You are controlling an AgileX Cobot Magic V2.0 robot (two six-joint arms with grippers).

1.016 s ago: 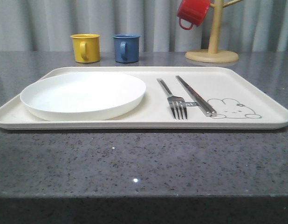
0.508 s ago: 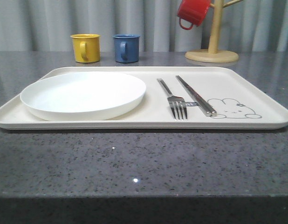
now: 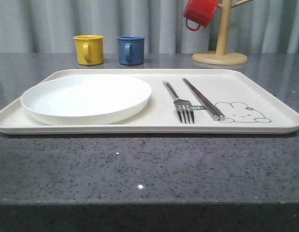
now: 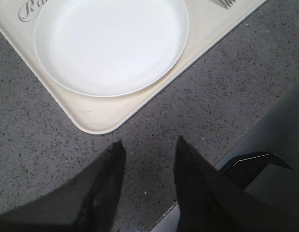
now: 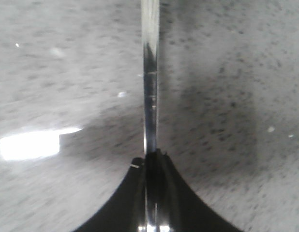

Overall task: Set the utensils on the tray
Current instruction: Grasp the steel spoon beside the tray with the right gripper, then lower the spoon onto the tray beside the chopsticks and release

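Item: slim polished metal utensil handle [image 5: 150, 72], rigid, light, likely slippery; your right gripper [image 5: 151, 162] is clamped on its end, left gripper [image 4: 148, 150] parted, empty.

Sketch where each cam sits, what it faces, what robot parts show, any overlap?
Front: low at table edge, facing the tray, fork, chopsticks, mugs; no arm.
Left wrist: above tray corner, looking down on the plate; left gripper open.
Right wrist: close over countertop; right gripper clamping a metal handle.
Shared: front and left wrist see plate, tray.
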